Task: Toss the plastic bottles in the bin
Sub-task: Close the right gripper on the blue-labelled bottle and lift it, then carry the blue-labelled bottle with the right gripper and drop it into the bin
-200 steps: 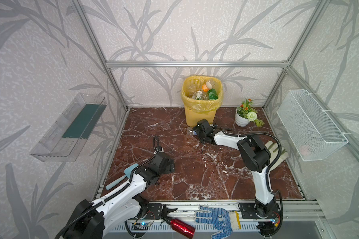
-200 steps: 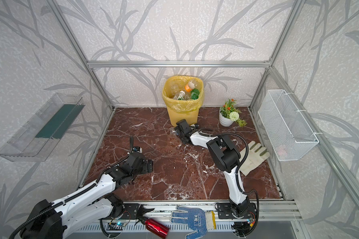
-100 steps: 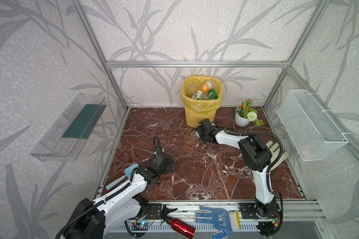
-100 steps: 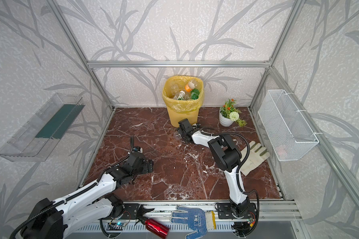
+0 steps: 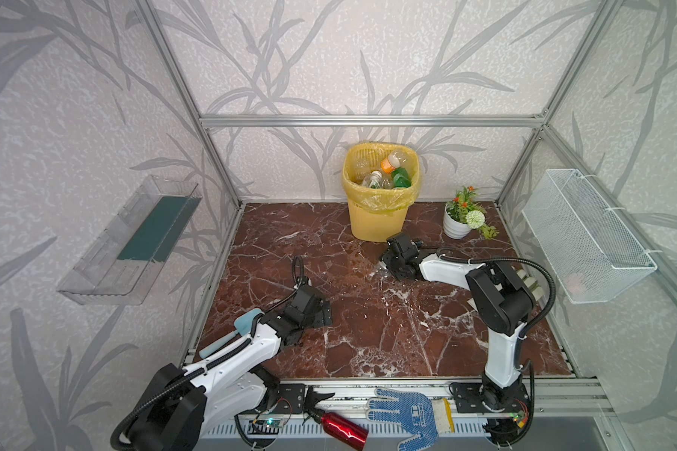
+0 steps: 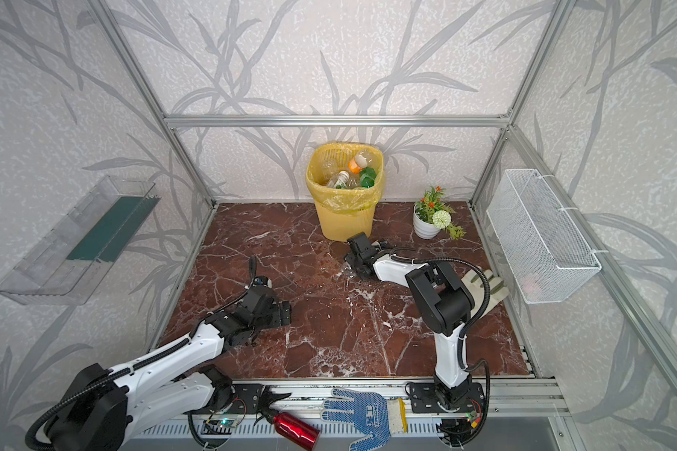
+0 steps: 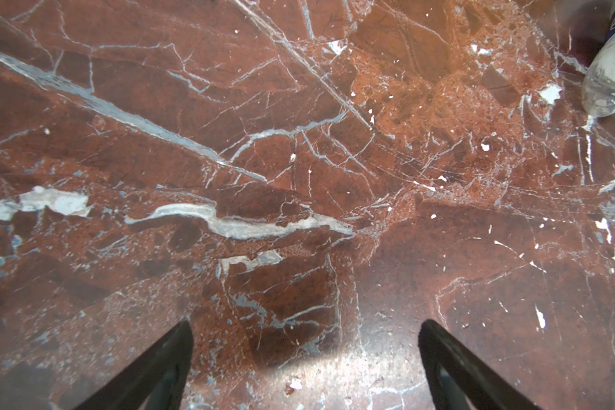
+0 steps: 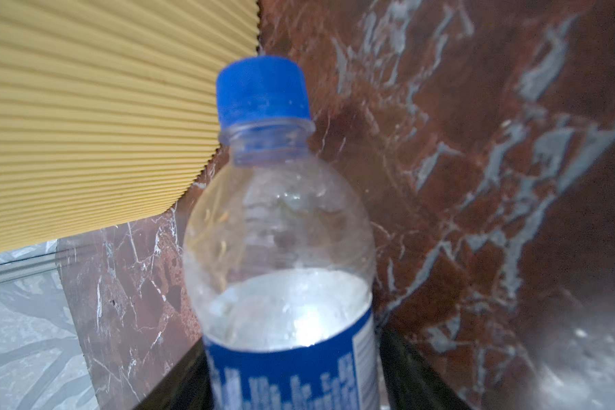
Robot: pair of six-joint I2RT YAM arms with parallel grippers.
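Since a second ago the right gripper [image 8: 293,340] has slid a little away from the bin's [image 5: 376,218] foot and drawn its jaws in around a clear bottle [image 8: 281,230]; the left arm has shifted only slightly. The bottle has a blue cap and a blue label and is the only one I can see outside the bin. It sits low over the table [image 5: 368,332] just in front of the bin, cap pointing at the ribbed yellow wall. The jaws flank the labelled body rather than the neck, probably because the straight middle gives the pads a flat, steady hold. They stand close against the label on both sides, but I cannot tell whether they already press it.

The other bottles [image 5: 387,172] are heaped inside the bin, close under its rim, so this one will likely need a high lift to clear the edge.

Well away from the bin, towards the front of the table, the left gripper [image 7: 306,323] hangs low with its fingers [image 7: 171,355] spread wide and nothing between them, seemingly parked clear of the right arm's path. A clear bottle end with a blue label shows at the edge of the left wrist view, probably the same bottle.

Beside the bin stands a small potted plant [image 5: 460,224], no part of this job.
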